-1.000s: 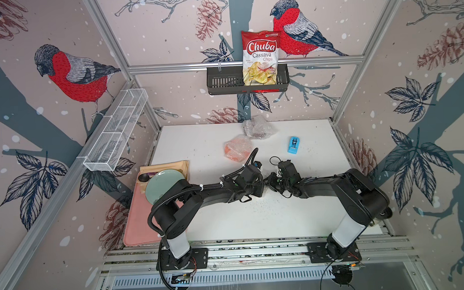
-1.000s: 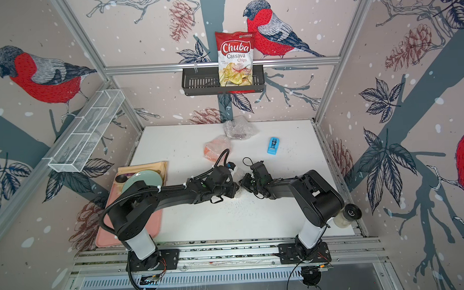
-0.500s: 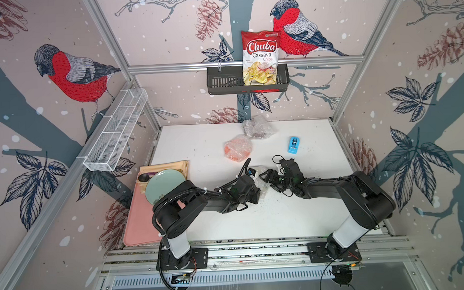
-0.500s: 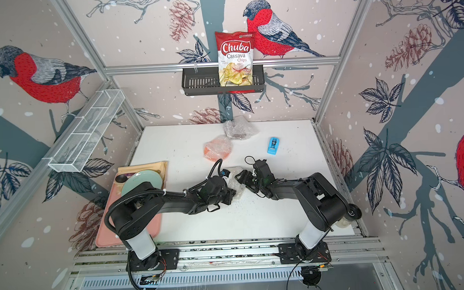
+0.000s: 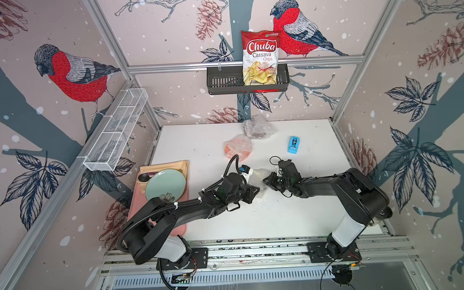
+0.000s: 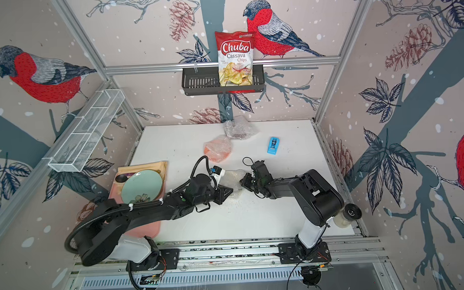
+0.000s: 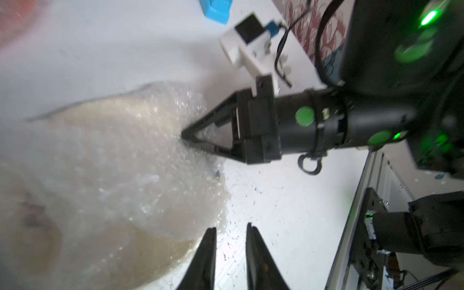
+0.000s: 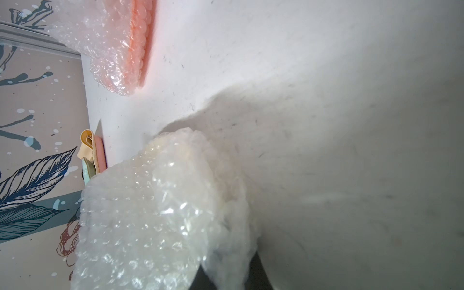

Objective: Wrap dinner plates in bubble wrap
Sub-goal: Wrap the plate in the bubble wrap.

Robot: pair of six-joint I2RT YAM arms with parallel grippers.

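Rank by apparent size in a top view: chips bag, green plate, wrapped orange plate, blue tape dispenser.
1. chips bag, though it hangs higher, probably nearer the camera
2. green plate
3. wrapped orange plate
4. blue tape dispenser

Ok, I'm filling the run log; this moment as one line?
step: wrapping cream plate | right claw: shut on bubble wrap | left claw: open, beside it | wrapped behind: orange plate, dark plate

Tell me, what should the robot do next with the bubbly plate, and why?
Probably slide the left gripper onto the bubble wrap edge beside it and pinch. Its jaws stand open and empty, the right gripper pinches the wrap, and the cream plate looks thinly covered there.
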